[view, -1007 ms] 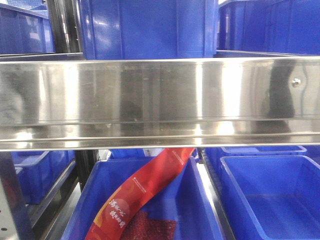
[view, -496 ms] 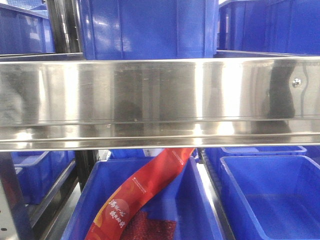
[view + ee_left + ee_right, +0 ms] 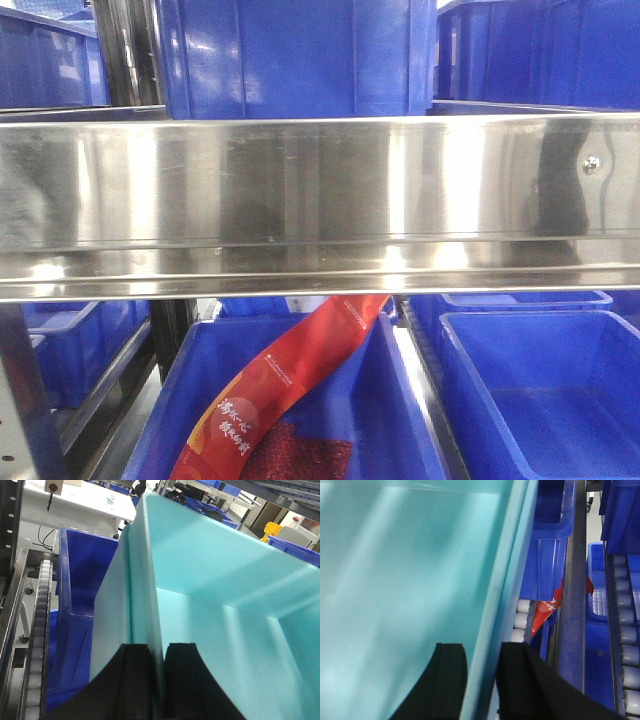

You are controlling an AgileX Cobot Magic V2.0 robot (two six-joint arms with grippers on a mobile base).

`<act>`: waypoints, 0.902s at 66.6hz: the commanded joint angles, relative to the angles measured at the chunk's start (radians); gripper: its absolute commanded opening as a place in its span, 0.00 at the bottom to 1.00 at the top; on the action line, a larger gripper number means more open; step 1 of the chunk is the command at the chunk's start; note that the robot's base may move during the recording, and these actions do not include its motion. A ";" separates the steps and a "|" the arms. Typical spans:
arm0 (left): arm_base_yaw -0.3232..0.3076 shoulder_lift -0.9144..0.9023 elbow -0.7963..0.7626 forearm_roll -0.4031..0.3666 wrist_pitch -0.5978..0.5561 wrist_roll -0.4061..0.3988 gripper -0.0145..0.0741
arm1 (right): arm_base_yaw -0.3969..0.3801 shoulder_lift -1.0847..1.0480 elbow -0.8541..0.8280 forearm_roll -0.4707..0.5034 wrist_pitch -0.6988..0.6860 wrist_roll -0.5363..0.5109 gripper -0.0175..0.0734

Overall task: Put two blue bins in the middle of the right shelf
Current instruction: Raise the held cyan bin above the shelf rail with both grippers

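The bin in hand appears pale teal in both wrist views and is held between the two arms, clear of the shelving. The left gripper straddles one bin wall, one black finger outside and one inside, jaws closed down onto the wall thickness. The right gripper grips the opposite wall the same way, jaws likewise narrowed onto the rim. Beside the bin, the right wrist view shows roller track and a steel rail, with blue bins beyond; the left wrist view shows another blue bin alongside a roller lane. The front view is filled by a steel shelf beam, with a bin holding a red packet and a second, seemingly empty bin below it. For a sound placement, both arms should advance at equal rate so the bin stays level. The bin base should clear the beam edge before lowering onto the middle level. Grip should be released only once the bin sits fully on the rollers.
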 commanded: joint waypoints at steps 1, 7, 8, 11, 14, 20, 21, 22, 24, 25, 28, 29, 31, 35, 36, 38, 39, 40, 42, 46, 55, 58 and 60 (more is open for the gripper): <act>-0.018 -0.015 -0.013 -0.096 -0.029 0.000 0.04 | 0.014 -0.012 -0.019 0.072 -0.133 -0.007 0.01; -0.018 -0.015 -0.013 -0.096 -0.029 0.000 0.04 | 0.014 -0.012 -0.019 0.072 -0.133 -0.007 0.01; -0.018 -0.015 -0.013 -0.096 -0.027 0.000 0.04 | 0.014 -0.012 -0.019 0.072 -0.136 -0.007 0.01; -0.018 -0.015 -0.013 -0.096 -0.013 0.000 0.04 | 0.014 -0.012 -0.019 0.074 -0.144 -0.007 0.01; -0.018 -0.015 -0.013 -0.096 0.004 0.000 0.04 | 0.014 -0.012 -0.019 0.076 -0.140 -0.007 0.01; -0.018 -0.014 -0.013 -0.096 0.071 0.011 0.04 | 0.014 -0.012 -0.019 0.078 -0.099 -0.007 0.01; -0.018 -0.014 -0.013 -0.090 0.084 0.011 0.04 | 0.014 -0.012 -0.019 0.078 -0.090 -0.007 0.01; -0.018 -0.013 -0.013 -0.081 0.097 0.011 0.04 | 0.014 -0.011 -0.019 0.078 -0.082 -0.009 0.01; -0.018 -0.010 -0.013 -0.065 0.124 0.012 0.04 | 0.014 -0.008 -0.019 0.078 -0.065 -0.009 0.01; -0.018 -0.008 -0.013 -0.058 0.139 0.012 0.04 | 0.014 -0.004 -0.019 0.078 -0.058 -0.009 0.01; -0.018 0.000 -0.013 -0.036 0.194 0.019 0.04 | 0.014 0.000 -0.019 0.078 -0.029 -0.009 0.01; -0.018 0.004 -0.013 -0.027 0.210 0.019 0.04 | 0.014 0.003 -0.019 0.078 -0.019 -0.012 0.01; -0.018 0.016 -0.013 -0.002 0.240 0.019 0.04 | 0.014 0.010 -0.019 0.078 -0.002 -0.012 0.01; -0.018 0.037 -0.011 0.031 0.297 0.019 0.04 | 0.014 0.029 -0.019 0.076 0.028 -0.012 0.01; -0.018 0.042 -0.011 0.038 0.306 0.019 0.04 | 0.014 0.034 -0.019 0.076 0.031 -0.012 0.01; -0.018 0.057 -0.009 0.056 0.321 0.019 0.04 | 0.014 0.043 -0.019 0.076 0.038 -0.012 0.01; -0.018 0.063 -0.009 0.060 0.328 0.019 0.04 | 0.014 0.052 -0.019 0.076 0.044 -0.012 0.01; -0.018 0.069 -0.009 0.065 0.339 0.019 0.04 | 0.014 0.058 -0.019 0.076 0.049 -0.012 0.01; -0.018 0.081 -0.009 0.069 0.351 0.019 0.04 | 0.014 0.069 -0.019 0.076 0.056 -0.012 0.01; -0.018 0.109 -0.009 0.073 0.372 0.019 0.04 | 0.014 0.097 -0.019 0.076 0.070 -0.012 0.01; -0.018 0.158 -0.009 0.084 0.399 0.019 0.04 | 0.014 0.157 -0.019 0.074 0.091 -0.012 0.01; -0.018 0.170 -0.009 0.097 0.401 0.019 0.04 | 0.014 0.175 -0.019 0.072 0.099 -0.012 0.01; -0.018 0.178 -0.009 0.101 0.401 0.019 0.04 | 0.014 0.190 -0.019 0.069 0.104 -0.012 0.01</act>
